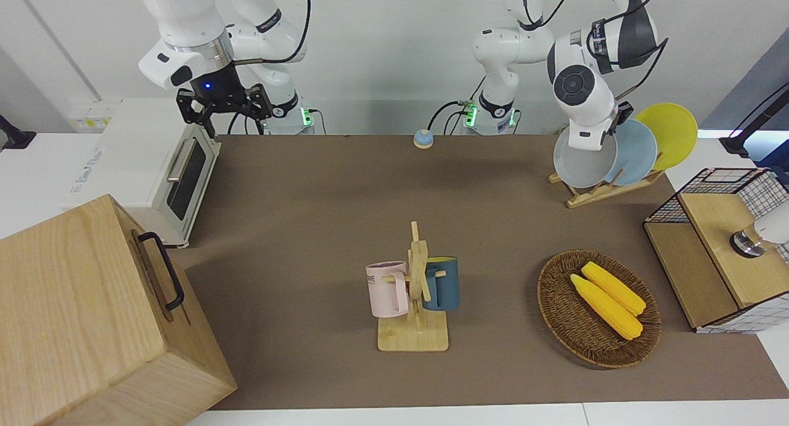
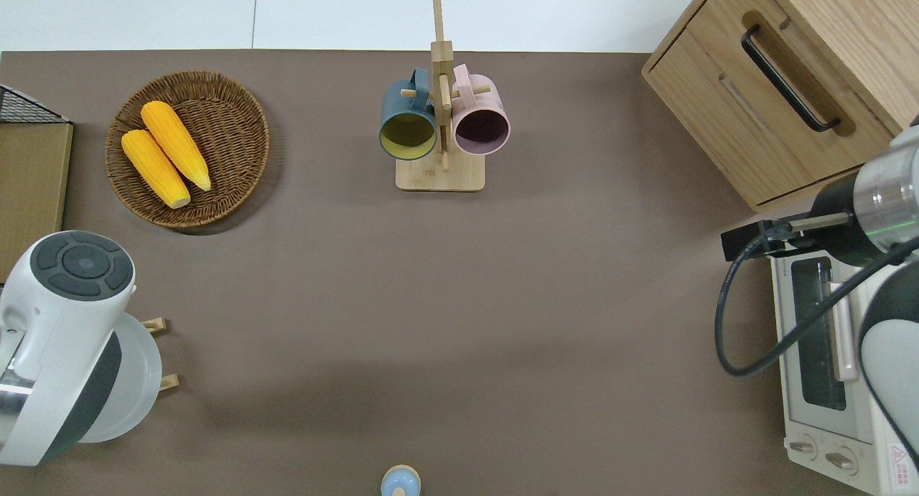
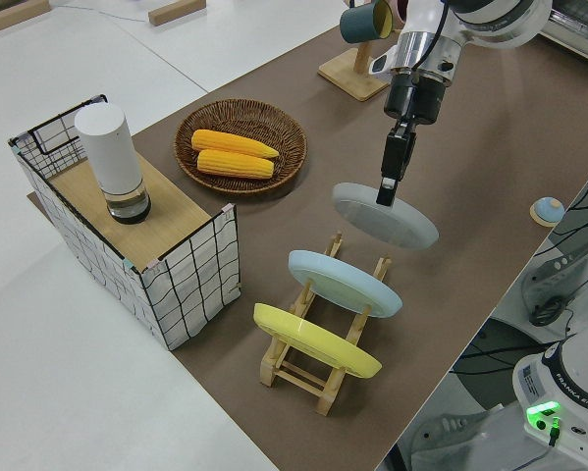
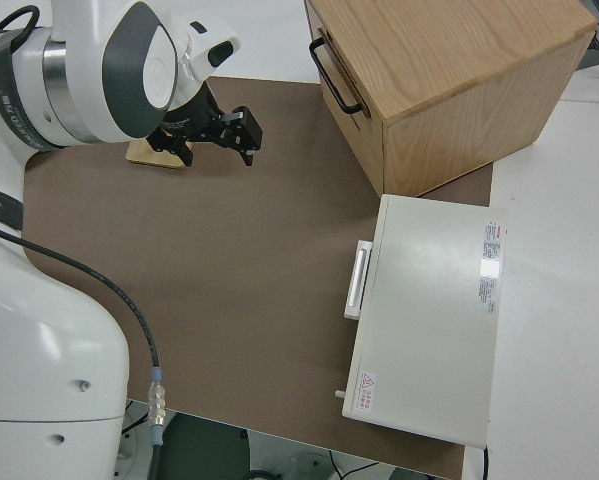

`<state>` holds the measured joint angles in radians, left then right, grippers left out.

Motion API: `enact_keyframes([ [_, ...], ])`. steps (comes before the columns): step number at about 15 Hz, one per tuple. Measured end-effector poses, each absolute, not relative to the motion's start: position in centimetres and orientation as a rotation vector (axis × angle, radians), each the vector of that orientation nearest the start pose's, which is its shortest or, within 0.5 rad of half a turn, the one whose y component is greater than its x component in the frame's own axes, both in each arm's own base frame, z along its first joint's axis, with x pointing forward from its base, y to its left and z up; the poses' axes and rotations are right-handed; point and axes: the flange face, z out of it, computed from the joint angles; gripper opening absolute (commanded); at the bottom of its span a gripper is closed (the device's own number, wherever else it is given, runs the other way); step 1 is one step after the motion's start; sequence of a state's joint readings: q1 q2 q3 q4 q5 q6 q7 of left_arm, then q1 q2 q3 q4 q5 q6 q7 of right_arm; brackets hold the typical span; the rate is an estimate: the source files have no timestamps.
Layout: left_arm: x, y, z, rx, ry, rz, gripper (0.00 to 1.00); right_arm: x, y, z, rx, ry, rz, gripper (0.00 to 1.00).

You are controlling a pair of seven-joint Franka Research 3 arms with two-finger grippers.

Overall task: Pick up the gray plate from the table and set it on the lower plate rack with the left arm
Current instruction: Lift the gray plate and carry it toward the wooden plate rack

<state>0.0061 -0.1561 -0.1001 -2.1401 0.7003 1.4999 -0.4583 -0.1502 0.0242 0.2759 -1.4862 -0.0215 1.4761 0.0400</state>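
wall (image 1: pixel 382 56): plain white | floor (image 3: pixel 127 392): white | light: even

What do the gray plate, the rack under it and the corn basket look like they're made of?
Gray plate: smooth and matte with no pattern, likely plastic or glazed ceramic; it's hard to say which. Rack: pale unfinished wood, with grain and pegs showing. Basket: brown woven wicker or rattan, its weave plain to see.

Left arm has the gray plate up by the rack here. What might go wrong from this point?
The left gripper pinches only the rim of the gray plate, which hangs tilted, so it may slip or swing. The light-blue plate sits in the neighbouring slot of the lower plate rack, so the gray plate may knock it going in. It may also miss the pegs and slide onto the table.
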Motion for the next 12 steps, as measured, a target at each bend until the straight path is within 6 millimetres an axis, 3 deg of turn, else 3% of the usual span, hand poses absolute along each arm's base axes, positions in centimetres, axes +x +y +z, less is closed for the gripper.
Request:
enact_keyframes([
  [3, 46.2, 3.2, 46.9, -2.251, -0.289, 0.293, 0.0, 54.9, 6.5, 64.3, -3.156, -0.133, 0.051, 0.983],
  [8, 47.1, 3.1, 44.8, -2.185, -0.332, 0.276, 0.0, 54.9, 6.5, 64.3, -3.156, -0.133, 0.051, 0.983],
  [12, 47.3, 3.3, 44.5, -2.148, -0.324, 0.269, 0.0, 54.9, 6.5, 64.3, -3.156, -0.133, 0.051, 0.983],
])
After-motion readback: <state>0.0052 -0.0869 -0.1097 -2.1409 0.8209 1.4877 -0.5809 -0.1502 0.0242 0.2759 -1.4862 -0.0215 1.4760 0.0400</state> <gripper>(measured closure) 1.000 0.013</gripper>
